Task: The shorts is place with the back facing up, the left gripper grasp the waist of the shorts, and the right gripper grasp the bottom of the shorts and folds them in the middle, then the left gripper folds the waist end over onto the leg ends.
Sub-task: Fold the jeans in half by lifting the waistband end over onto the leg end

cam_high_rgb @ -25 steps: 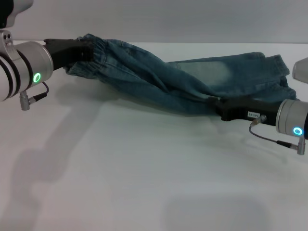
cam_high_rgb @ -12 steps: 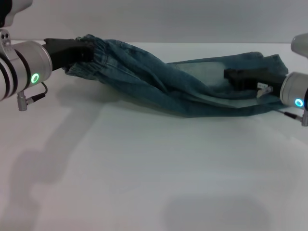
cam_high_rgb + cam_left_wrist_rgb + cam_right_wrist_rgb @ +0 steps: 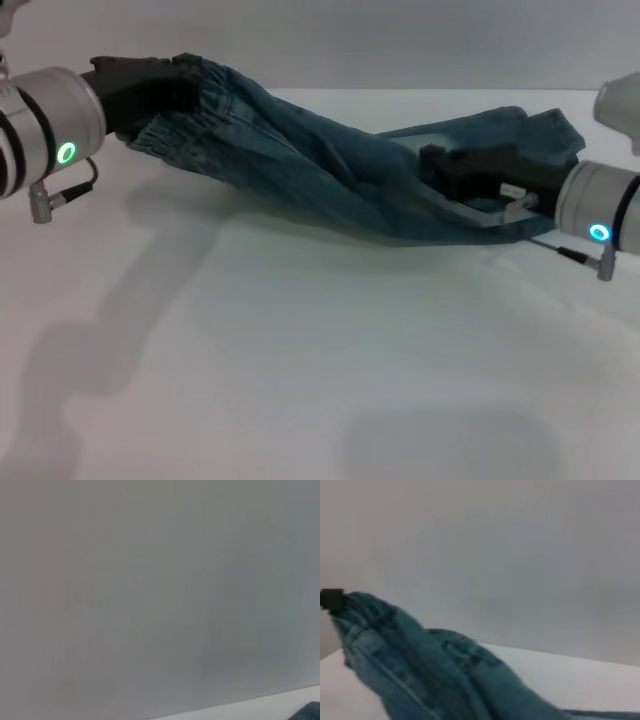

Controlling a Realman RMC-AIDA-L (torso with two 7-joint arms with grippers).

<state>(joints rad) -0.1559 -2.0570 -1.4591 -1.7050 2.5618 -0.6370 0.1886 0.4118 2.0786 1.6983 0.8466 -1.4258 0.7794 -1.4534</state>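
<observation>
The blue denim shorts (image 3: 320,170) stretch across the far part of the white table between both arms. My left gripper (image 3: 180,85) is at the far left, shut on the ruffled waist (image 3: 205,105) and holding it off the table. At the right, my right gripper (image 3: 432,160) lies over the leg end of the shorts, shut at the middle of the leg with denim bunched around its tip. The hems themselves are hidden under it. In the right wrist view, the denim shorts (image 3: 420,675) run away to the black left gripper (image 3: 331,600). The left wrist view shows almost only grey wall.
The white table (image 3: 300,350) spreads wide and bare toward me in front of the shorts. A grey wall (image 3: 350,40) stands right behind the table's far edge. Shadows of both arms fall on the near tabletop.
My right gripper has moved from the shorts' near edge away from me, then left over the leg, carrying denim with it. The left gripper has lifted the waist slightly higher.
</observation>
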